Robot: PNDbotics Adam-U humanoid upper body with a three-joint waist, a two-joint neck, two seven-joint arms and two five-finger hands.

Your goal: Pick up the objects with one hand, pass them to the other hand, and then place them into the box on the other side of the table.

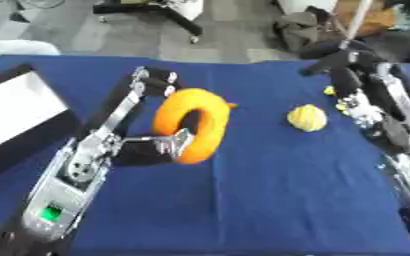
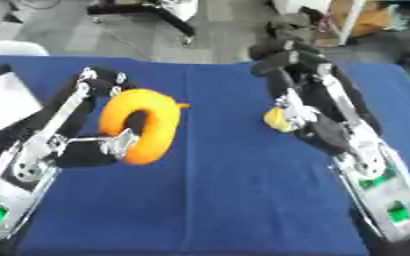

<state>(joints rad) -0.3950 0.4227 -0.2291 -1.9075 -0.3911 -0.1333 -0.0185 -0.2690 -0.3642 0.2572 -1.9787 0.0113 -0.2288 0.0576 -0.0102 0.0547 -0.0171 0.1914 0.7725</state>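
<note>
Left hand (image 1: 160, 142) is pinching the orange ring (image 1: 191, 125) at frame centre-left, thumb through the hole. Right hand (image 2: 309, 112), finger state unclear, is hovering near the yellow ball (image 1: 306, 118). Risk: ring pivoting out mid-handover.

Bare blue-clothed counter (image 1: 270, 200) lies open between the two arms. The orange ring-shaped cushion (image 1: 194, 125) blocks the left, the small yellow ribbed ball (image 1: 306, 118) the right.

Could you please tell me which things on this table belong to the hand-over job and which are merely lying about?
Job: orange ring, held up in the left hand; right hand; box at the left edge.
Lying about: small yellow object on the cloth; blue tablecloth; black stand on the floor beyond.
</note>
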